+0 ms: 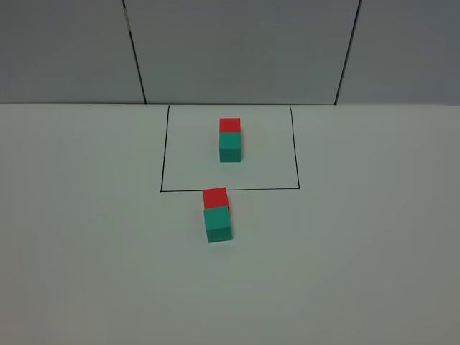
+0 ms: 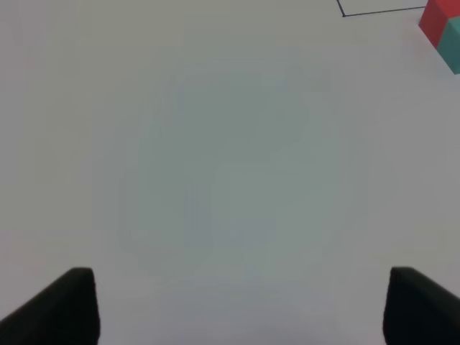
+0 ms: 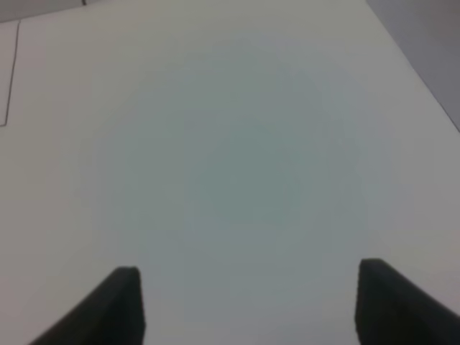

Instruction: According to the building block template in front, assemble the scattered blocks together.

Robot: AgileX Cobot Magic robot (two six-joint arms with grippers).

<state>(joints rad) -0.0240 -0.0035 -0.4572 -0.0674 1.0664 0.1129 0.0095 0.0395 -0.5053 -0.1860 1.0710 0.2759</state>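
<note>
At frame centre we see the scattered blocks [image 1: 217, 214], red touching teal, below the building block template [image 1: 230, 140]. Light, rigid cubes: grip opposite flat sides. Left gripper [image 2: 237, 305] and right gripper [image 3: 248, 302] gape empty.

Left wrist cam: left gripper [image 2: 241, 305] has both black fingertips [image 2: 61, 305] at the frame's lower corners, spread wide apart — nothing between them, just bare white table [image 2: 215, 180] below. Far corner of the view catches the red cube [image 2: 433, 20] touching the teal-green cube [image 2: 453, 44], both cropped by the frame edge. Just beside them — a corner of the thin black outline [image 2: 374, 12] drawn on the table. Cubes well apart from the gripper.
</note>
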